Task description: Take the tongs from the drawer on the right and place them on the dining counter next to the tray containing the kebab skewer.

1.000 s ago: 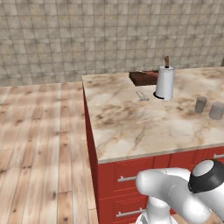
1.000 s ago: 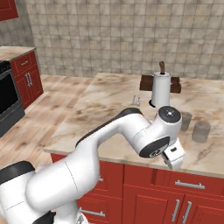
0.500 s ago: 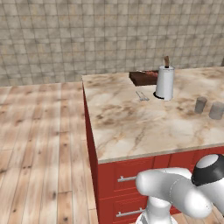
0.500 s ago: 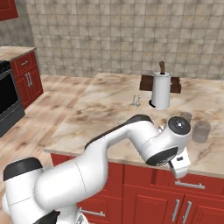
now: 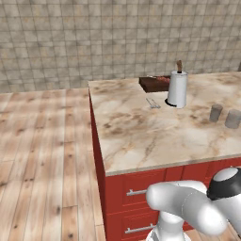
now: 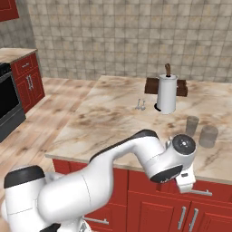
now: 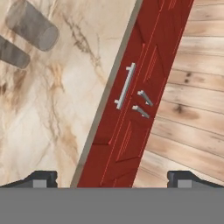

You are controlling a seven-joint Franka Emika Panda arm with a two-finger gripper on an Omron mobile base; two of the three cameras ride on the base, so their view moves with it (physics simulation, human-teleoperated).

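Two dark fingertips (image 7: 43, 178) of the gripper (image 7: 112, 179) stand wide apart at the bottom of the hand view, holding nothing. Between and beyond them runs the red cabinet front (image 7: 144, 87) of the table (image 5: 141, 132), with one long silver drawer handle (image 7: 125, 86) and two short handles (image 7: 142, 104) just beside it. The wooden floor (image 7: 188, 87) lies to one side and the marble top to the other, where two grey cups (image 7: 31, 25) stand. In the base views the white arm (image 6: 149, 158) bends low over the table's near edge. At the far side of the table a dark brown tray (image 6: 181, 87) sits behind a paper towel roll (image 6: 166, 94), with a small silvery utensil (image 6: 140, 105) near the roll. I cannot make out the tongs; the drawers look closed.
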